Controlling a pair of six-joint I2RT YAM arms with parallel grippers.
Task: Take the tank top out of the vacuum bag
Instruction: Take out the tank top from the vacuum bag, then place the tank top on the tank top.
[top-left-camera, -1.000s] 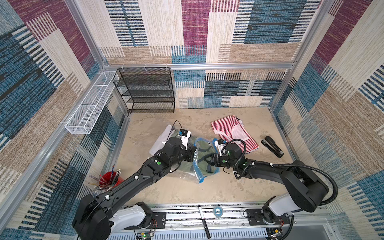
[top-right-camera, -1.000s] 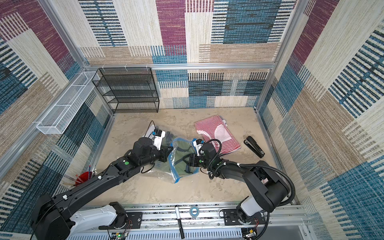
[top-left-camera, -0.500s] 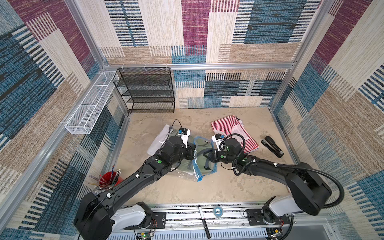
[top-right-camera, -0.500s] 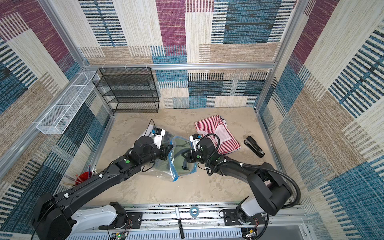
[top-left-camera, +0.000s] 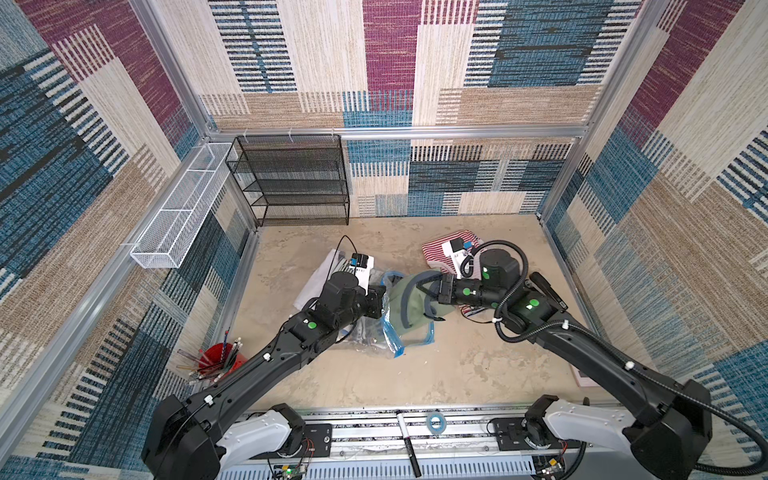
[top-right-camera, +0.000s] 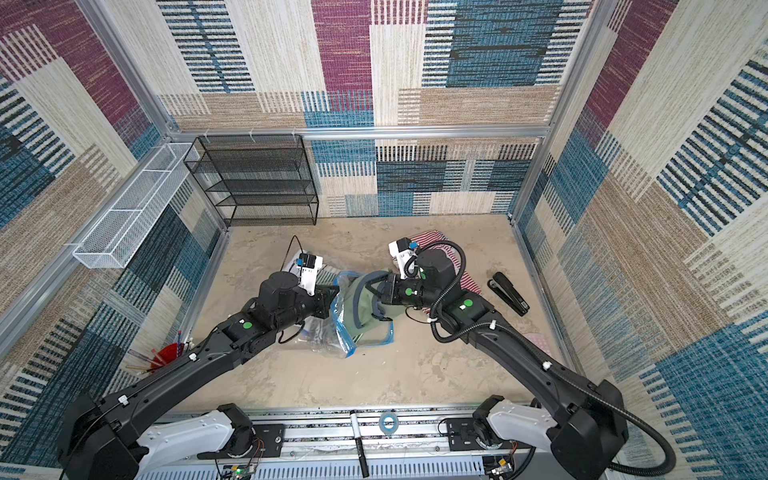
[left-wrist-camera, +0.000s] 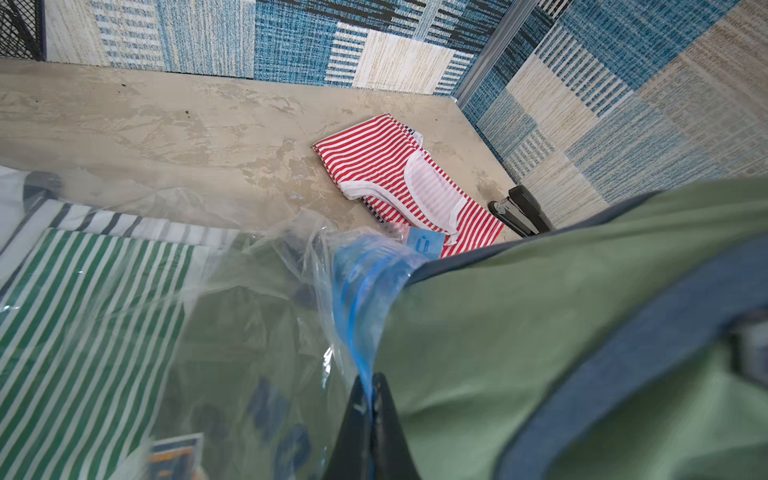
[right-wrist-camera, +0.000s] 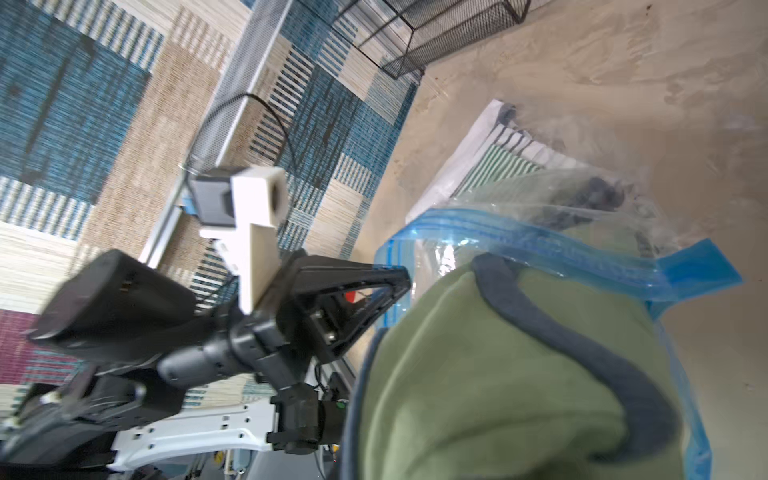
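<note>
The vacuum bag (top-left-camera: 388, 338) (top-right-camera: 347, 338) lies crumpled mid-table, clear plastic with a blue zip strip (left-wrist-camera: 357, 282) (right-wrist-camera: 540, 249). A green tank top (top-left-camera: 409, 309) (top-right-camera: 359, 309) with dark blue trim bulges out of its mouth. My left gripper (left-wrist-camera: 372, 386) (top-left-camera: 383, 293) is shut on the blue zip edge. My right gripper (top-left-camera: 433, 291) (top-right-camera: 377, 291) is shut on the tank top (right-wrist-camera: 478, 374), and the cloth hides its fingers in the right wrist view. Striped garments (left-wrist-camera: 83, 311) stay inside the bag.
A red-and-white striped garment (left-wrist-camera: 399, 174) and a black stapler (top-right-camera: 509, 293) lie at the back right. A black wire shelf (top-left-camera: 291, 178) and a white wire basket (top-left-camera: 178, 208) stand at the back left. A red cup of pencils (top-left-camera: 216, 359) sits by the left wall.
My right gripper has shut on the green tank top and drawn it up, so more cloth is out of the bag mouth. The left gripper keeps its hold on the zip edge.
</note>
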